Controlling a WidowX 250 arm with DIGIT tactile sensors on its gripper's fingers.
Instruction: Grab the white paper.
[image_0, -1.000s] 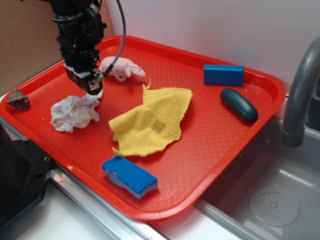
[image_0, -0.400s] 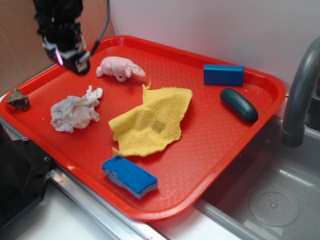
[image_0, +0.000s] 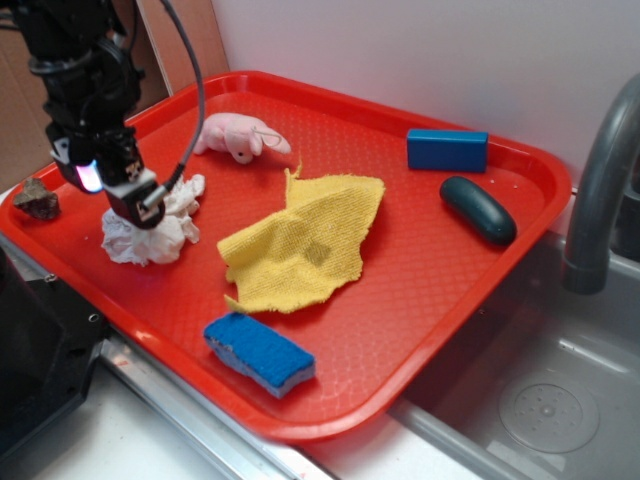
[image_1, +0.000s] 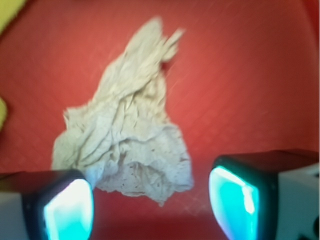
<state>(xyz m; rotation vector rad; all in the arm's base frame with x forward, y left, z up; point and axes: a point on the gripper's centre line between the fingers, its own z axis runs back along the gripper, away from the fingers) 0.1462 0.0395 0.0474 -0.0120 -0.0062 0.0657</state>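
Red tray: gripper spread wide, empty, over white paper left of yellow cloth; approach step, next descend and clamp

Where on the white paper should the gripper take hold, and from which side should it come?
Grip the white paper across its wide, bulky lower part, coming straight down from above. The wad lies loose on the red tray, so the top and sides are free. The open gripper sits just off that wide end; the narrow tip would likely slip or tear.
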